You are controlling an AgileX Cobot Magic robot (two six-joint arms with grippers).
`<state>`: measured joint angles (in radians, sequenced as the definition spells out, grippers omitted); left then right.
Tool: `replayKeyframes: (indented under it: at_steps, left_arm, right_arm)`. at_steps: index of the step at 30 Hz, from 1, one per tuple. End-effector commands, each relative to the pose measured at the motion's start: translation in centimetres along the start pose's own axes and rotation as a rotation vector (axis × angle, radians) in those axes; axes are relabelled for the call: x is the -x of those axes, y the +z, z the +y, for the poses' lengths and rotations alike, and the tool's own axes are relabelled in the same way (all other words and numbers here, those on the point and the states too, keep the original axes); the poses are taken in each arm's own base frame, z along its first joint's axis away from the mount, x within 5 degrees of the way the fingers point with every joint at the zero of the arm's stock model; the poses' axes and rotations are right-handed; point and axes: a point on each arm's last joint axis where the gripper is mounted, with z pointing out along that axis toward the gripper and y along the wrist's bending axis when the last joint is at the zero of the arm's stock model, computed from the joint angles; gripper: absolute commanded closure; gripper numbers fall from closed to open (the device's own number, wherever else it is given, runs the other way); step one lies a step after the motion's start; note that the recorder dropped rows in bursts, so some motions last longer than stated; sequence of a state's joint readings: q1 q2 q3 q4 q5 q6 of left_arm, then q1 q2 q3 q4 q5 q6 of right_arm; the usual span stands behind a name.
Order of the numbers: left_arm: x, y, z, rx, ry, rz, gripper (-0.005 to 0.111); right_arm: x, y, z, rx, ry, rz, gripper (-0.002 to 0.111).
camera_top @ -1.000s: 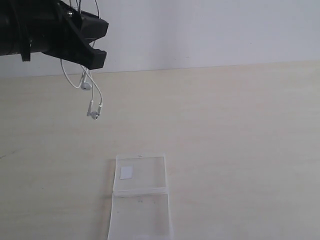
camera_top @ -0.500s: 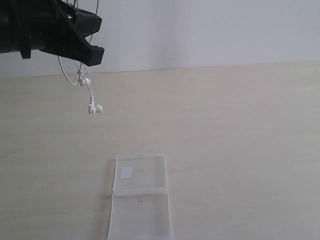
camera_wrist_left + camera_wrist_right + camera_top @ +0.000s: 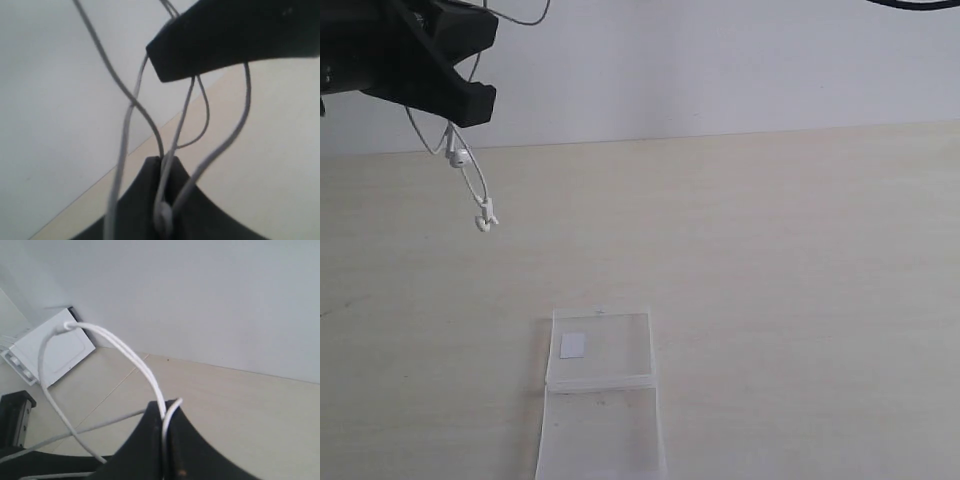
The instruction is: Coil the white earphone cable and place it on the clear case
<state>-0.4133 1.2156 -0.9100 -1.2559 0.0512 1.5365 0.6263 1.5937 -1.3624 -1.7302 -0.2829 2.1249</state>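
Left gripper is hanging high over the back left corner of the table, its black fingers pressed together and pinching the cable. In the left wrist view several grey-white strands are running into the slot where the gripper is closing on them, bunching in a small knot there. Another black part is crossing above the strands in that view; I cannot tell what it is.

From the grip the cable is dangling free in the air, touching nothing below. One earbud is hanging just under the fingers. The other earbud is swinging lower, well above the tabletop. A thin strand is sagging to the right from the top of the gripper against the wall, then going up out of the picture.

Right gripper is lying outside the exterior view. Its own wrist view is showing the fingers pressed together on the cable, with a doubled white strand bowing up and away from the tips.

Lying open and flat toward the near side of the table, left of the middle, the case is reaching the lower edge of the picture. Its two halves are meeting at the hinge, and the far half is carrying the white sticker. Case and cable are staying well apart.
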Motion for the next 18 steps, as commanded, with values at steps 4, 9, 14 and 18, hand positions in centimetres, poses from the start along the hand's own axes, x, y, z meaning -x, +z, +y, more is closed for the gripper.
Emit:
replayKeyframes:
  at_steps: [4, 9, 14, 18]
  left_arm:
    - [0.7, -1.1, -0.2, -0.016, 0.002, -0.034, 0.107]
    - [0.8, -1.3, -0.1, -0.007, 0.002, -0.040, 0.107]
    - [0.7, -1.3, -0.1, -0.008, 0.002, -0.038, 0.107]
    - [0.7, -1.3, -0.1, -0.008, 0.002, -0.038, 0.107]
  right_arm:
    - [-0.6, -0.2, -0.8, -0.047, -0.004, 0.003, 0.108]
    - [-1.7, -0.1, -1.3, -0.066, 0.006, 0.033, 0.108]
    - [-3.1, -0.1, -2.0, -0.090, 0.017, 0.069, 0.108]
    - [-4.3, -0.2, -2.5, -0.104, 0.026, 0.103, 0.108]
